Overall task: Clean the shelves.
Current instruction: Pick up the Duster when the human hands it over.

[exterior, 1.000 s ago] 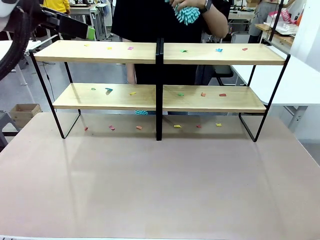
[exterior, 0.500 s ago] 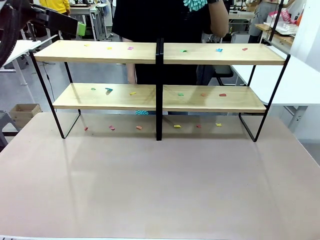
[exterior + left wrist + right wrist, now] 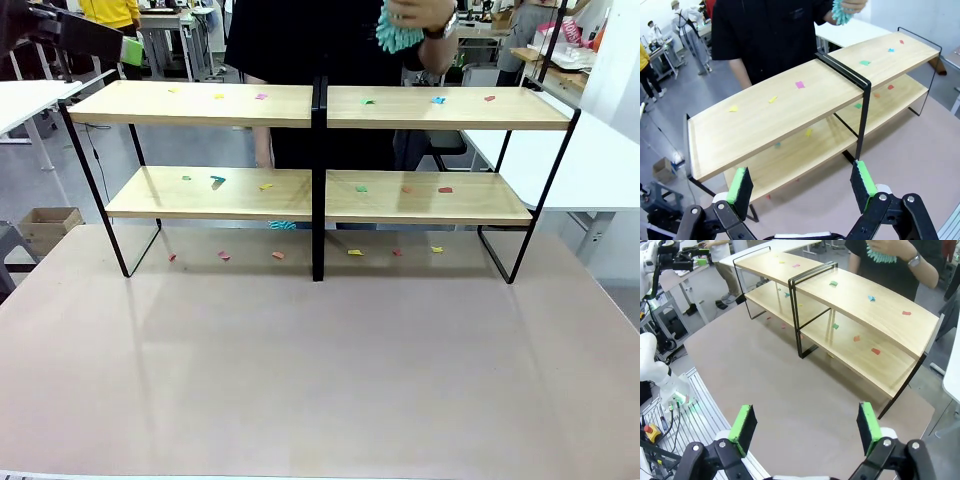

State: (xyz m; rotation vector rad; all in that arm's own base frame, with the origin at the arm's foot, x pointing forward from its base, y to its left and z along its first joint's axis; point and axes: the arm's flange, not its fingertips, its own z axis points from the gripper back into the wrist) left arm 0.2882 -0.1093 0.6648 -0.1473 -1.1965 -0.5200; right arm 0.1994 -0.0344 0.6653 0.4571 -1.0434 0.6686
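Nearest: L black two-finger gripper w/ green pads (image 3: 801, 181) is spread wide, nothing betw. the pads, held high by the rack's L end. R gripper (image 3: 805, 426) is likewise wide apart and empty, high over the matte beige tabletop (image 3: 790, 390). Wide two-tier light-wood shelves on thin black frame (image 3: 318, 180) stand on the table's far half. Small coloured paper scraps (image 3: 262, 97) dot all 4 boards, w/ more on the table underneath. Behind stands a person in a black top, one hand (image 3: 420, 10) closed round a teal fluffy duster (image 3: 397, 35) above the top R board, not touching it.

Bright, even light; sharp focus. Ahead of the right hand (image 3: 806, 424) the shelves (image 3: 865, 305) bow with wide-angle distortion; the desk (image 3: 790, 385) shows faint sheen.
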